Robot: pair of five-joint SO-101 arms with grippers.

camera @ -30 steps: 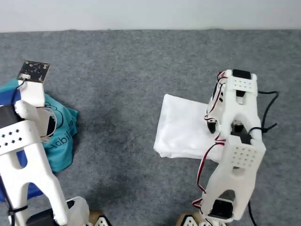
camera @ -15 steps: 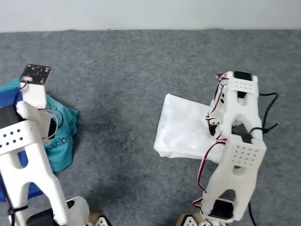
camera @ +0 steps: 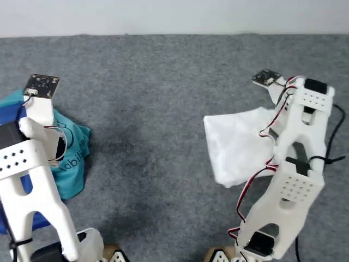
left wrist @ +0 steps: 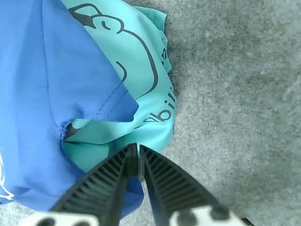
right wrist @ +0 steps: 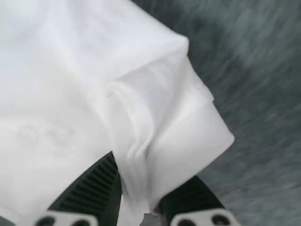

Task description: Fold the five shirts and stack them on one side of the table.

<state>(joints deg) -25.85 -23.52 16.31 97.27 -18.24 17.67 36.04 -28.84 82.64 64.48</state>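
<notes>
Right jaws: clamped on a bunched fold of the white shirt [camera: 235, 146]. The cloth is thin, limp and creased. It trails from the jaws toward the middle of the grey, felt-like desk [camera: 152, 82], with its long axis across the desk. Left jaws: closed on nothing, above the teal shirt [left wrist: 141, 61] and blue shirt [left wrist: 42, 94], which are heaped together on the left side. Judgement: the right arm is nearer the white shirt.

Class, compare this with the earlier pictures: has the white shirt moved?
Yes. In the high view, the white shirt has slid right, away from the unmoved teal shirt, pinched in the right gripper.
</notes>
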